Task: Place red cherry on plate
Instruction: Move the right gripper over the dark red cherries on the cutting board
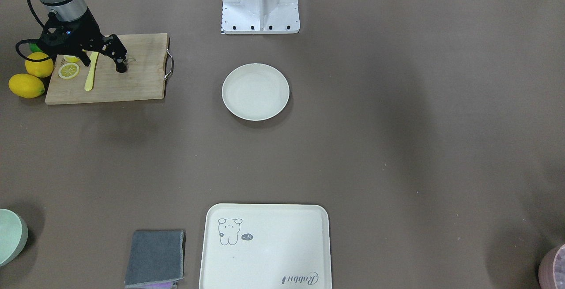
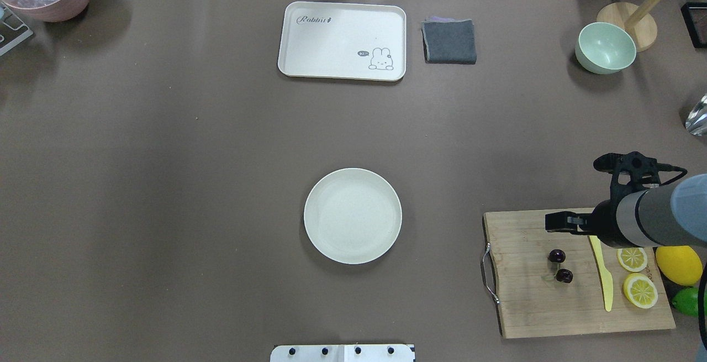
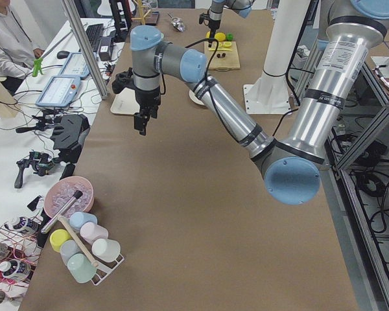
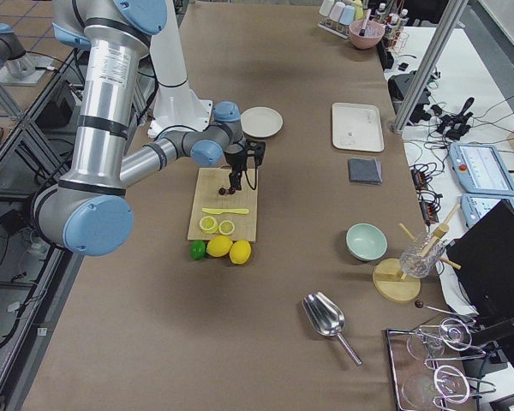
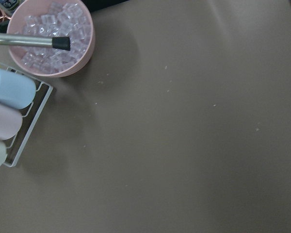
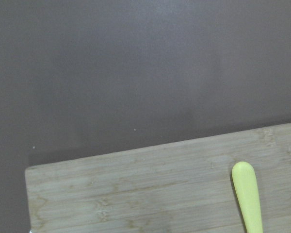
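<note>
Starting wide, what lies around you?

A brown table (image 2: 165, 185). My left arm (image 3: 220, 102) stretches over its bare left part, and that wrist camera looks down on a pink bowl (image 5: 53, 39) of ice. My right arm (image 2: 652, 218) comes in over the right end.

And the big pieces on it?

A cream tray (image 2: 342, 41) sits at the far side, in the middle. A wooden board (image 2: 530, 301) lies at my near right. The plate (image 2: 352, 216) rests near the centre, well apart from the board.

What is on the board?

A yellow knife (image 2: 606, 282) with two lemon slices (image 2: 640, 290) just beside it. Two whole lemons (image 1: 26, 85) sit off the board's outer end. The cherry (image 2: 557, 255), two dark fruits on pale stems, lies on the bare wood between the knife and the board's metal handle (image 2: 489, 273).

Where are your fingers?

The right gripper (image 2: 552, 222) hangs over the board's far edge, near the cherry. From overhead, bare wood shows between them; from the front, the tip covers the fruit. Those fingers are spread. The left gripper (image 3: 141, 126) points down above the table. It shows only from the side, but it is open too.
</note>
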{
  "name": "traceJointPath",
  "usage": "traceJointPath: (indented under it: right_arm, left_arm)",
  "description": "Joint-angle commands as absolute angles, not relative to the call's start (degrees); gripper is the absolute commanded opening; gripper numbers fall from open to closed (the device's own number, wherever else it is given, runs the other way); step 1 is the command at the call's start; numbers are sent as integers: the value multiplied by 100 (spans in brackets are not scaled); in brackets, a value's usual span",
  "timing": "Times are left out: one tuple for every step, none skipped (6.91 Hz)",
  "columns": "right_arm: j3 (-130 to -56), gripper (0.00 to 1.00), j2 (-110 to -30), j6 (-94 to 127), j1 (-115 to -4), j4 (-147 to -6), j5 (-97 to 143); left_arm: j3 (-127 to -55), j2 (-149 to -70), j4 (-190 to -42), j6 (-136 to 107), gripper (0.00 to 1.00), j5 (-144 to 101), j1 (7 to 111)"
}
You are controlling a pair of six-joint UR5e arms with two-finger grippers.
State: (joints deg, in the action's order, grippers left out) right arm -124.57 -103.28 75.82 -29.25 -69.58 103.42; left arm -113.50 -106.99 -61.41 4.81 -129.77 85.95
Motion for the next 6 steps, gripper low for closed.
traceJointPath:
  right_arm:
    - [-12306, 100, -10406, 7856, -2541, -6935, 10090]
    - [-12200, 99, -10363, 7884, -2436, -6926, 9977]
    - [-12164, 95, -10354, 7901, -2408, -6926, 9976]
    - [-12155, 87, -10354, 8032, -2312, -6926, 9958]
    - [-12155, 75, -10354, 8085, -2207, -6926, 9941]
    - [-12120, 73, -10354, 8086, -2171, -6934, 9914]
  left_arm:
    - [-11259, -10618, -6292, 642, 98, -12990, 8675]
    - [-11250, -10600, -6380, 642, 98, -12990, 8666]
    - [-11250, -10600, -6390, 642, 98, -12990, 8666]
    - [-11250, -10600, -6390, 642, 98, -12990, 8666]
    - [-11241, -10591, -6390, 642, 98, -13129, 8666]
    - [-11233, -10486, -6390, 642, 98, -13287, 8666]
